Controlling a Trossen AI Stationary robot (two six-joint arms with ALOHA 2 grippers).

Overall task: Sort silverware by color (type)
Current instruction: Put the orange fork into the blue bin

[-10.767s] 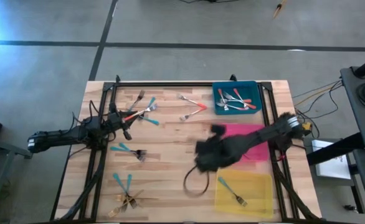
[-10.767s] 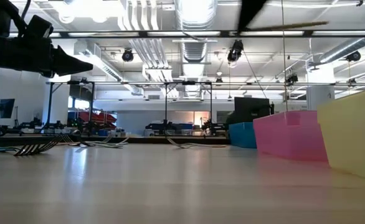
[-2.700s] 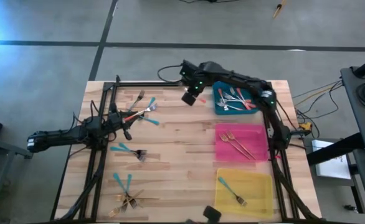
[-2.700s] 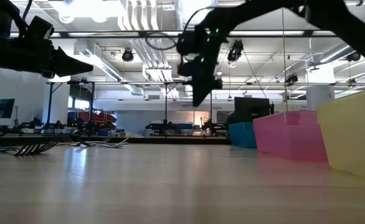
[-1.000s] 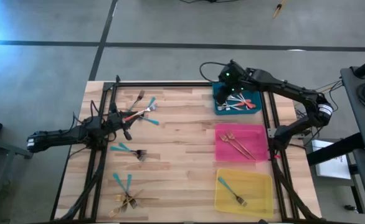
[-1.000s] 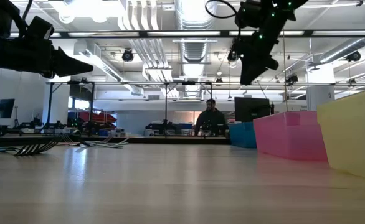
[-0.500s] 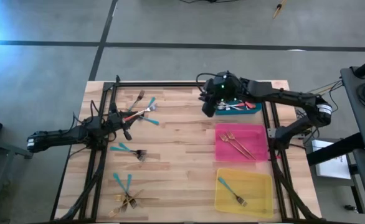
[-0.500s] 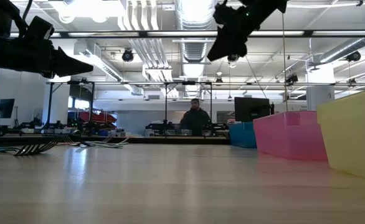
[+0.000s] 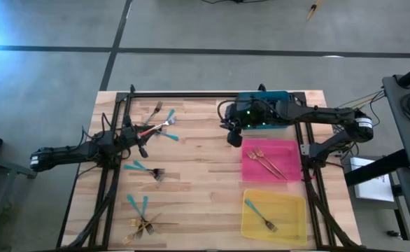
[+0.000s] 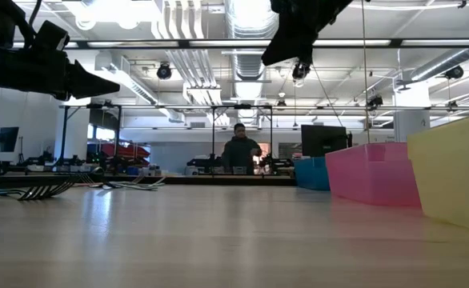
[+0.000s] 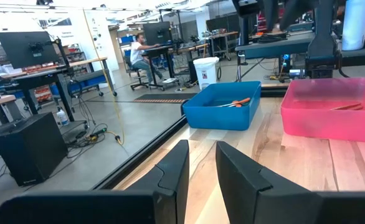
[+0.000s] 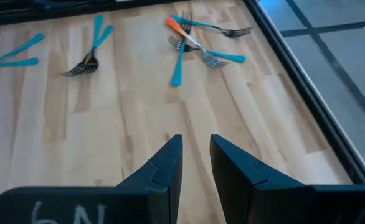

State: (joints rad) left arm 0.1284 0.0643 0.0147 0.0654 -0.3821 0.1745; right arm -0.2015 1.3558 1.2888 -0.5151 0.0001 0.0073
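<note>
Forks lie flat on the wood. A teal and red-handled cluster [image 9: 159, 120] [image 12: 192, 38] lies far left, a teal pair [image 9: 146, 170] [image 12: 90, 53] is mid-left, and teal and gold forks [image 9: 143, 218] sit near left. Gold forks [image 9: 264, 161] lie in the pink tray [image 9: 290, 148]. One teal fork [image 9: 262, 214] is in the yellow tray [image 9: 292, 210]. A red handle [image 11: 235, 102] shows in the blue tray [image 9: 275, 96]. My right gripper [image 9: 234, 138] [image 12: 196, 155] hovers over bare wood beside the pink tray's far-left corner, narrowly open and holding nothing. My left gripper [image 9: 143, 140] [image 11: 201, 165] waits by the far-left cluster with a narrow gap.
The three trays line the table's right side: blue far, pink [image 10: 374, 172] middle, yellow [image 10: 450, 172] near. My right arm covers most of the blue tray from above. A dark frame rail [image 9: 184, 94] runs along the far edge. A person [image 10: 238, 152] stands in the room behind.
My right gripper has moved from above the blue tray toward the table's left and near side, ending over bare wood by the pink tray's corner. The forks have kept their places. The person in the room behind has walked leftward.
</note>
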